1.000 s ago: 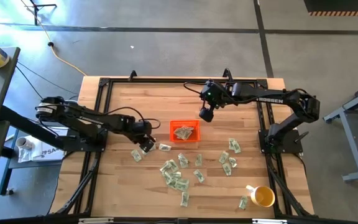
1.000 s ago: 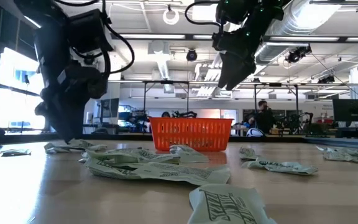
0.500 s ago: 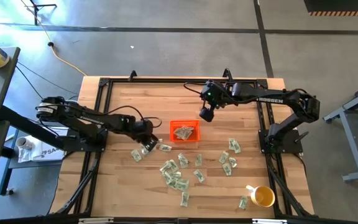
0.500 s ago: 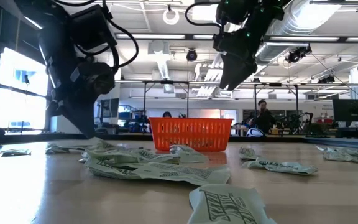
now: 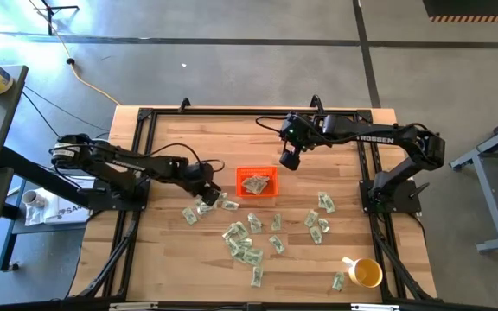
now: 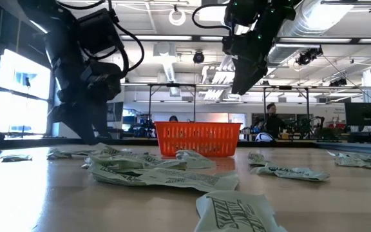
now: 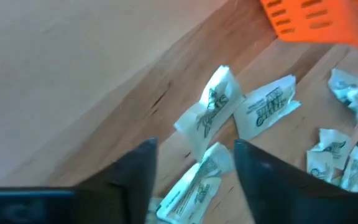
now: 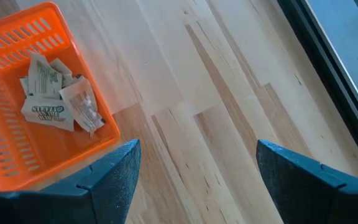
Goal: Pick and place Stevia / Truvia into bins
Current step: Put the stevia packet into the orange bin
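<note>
Left of orange bin [image 5: 257,183]: left gripper [image 7: 194,171], jaws spread astride Stevia packets [image 7: 199,180]. Right gripper [image 8: 194,174] spread, hovering beyond the bin. Risk: overlapping packets may lift together or slip.

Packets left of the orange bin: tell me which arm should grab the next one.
Left. Its tool is open, low over the packets beside the orange bin. The right tool hangs open above the table past the bin's far right corner, no packet under it.
</note>
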Robot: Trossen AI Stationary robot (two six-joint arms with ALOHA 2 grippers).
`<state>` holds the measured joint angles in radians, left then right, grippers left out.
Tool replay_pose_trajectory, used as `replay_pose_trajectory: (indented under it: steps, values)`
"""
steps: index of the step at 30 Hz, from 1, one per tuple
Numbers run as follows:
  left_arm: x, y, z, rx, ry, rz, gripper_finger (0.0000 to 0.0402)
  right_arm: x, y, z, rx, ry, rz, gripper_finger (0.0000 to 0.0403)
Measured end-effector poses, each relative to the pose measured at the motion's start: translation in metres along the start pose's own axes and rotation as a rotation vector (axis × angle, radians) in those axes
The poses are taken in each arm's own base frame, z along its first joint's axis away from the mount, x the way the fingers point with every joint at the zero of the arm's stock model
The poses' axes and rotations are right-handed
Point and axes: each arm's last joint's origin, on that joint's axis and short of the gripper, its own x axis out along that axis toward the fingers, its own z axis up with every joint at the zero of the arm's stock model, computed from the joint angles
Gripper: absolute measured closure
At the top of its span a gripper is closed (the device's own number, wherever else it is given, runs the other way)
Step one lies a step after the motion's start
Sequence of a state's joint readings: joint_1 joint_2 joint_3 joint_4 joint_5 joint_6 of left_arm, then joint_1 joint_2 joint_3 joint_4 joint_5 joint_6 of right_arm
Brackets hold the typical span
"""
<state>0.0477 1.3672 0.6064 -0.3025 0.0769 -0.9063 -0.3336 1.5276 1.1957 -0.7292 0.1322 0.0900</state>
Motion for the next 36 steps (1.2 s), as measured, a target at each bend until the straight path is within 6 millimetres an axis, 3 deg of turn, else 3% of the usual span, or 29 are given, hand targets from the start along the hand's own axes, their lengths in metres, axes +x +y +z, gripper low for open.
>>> replay_pose_trajectory:
  steps: [3,7,11,21,22,28,32,36]
  values:
    - [0.004,0.001,0.002,-0.003,0.022,-0.013,0.0103,0.0,0.0,0.0,0.001,0.0,0.0,0.0094]
    - [0.015,0.003,0.002,-0.001,0.084,-0.022,0.0105,0.0,0.0,0.0,0.001,-0.001,0.0,0.0094]
    - [0.022,0.001,0.004,-0.005,0.069,-0.042,0.0161,0.0,0.0,0.0,0.006,-0.001,-0.009,0.0094]
    - [0.021,0.006,0.023,0.013,-0.059,-0.06,0.0373,0.0,-0.001,0.001,0.008,-0.01,-0.019,0.0094]
    - [0.02,0.007,0.025,0.009,-0.065,-0.061,0.038,-0.001,-0.001,0.001,0.006,-0.012,-0.019,0.0094]
    - [0.0,0.001,0.042,0.02,-0.132,-0.093,0.0365,-0.024,-0.006,0.002,0.001,-0.102,-0.081,0.0094]
    - [-0.025,-0.017,0.058,0.094,-0.22,-0.15,0.038,-0.042,-0.016,-0.002,0.022,-0.132,-0.108,0.0094]
    - [-0.038,-0.034,0.073,0.201,-0.281,-0.18,0.0375,-0.045,-0.026,-0.008,0.044,-0.085,-0.126,0.0094]
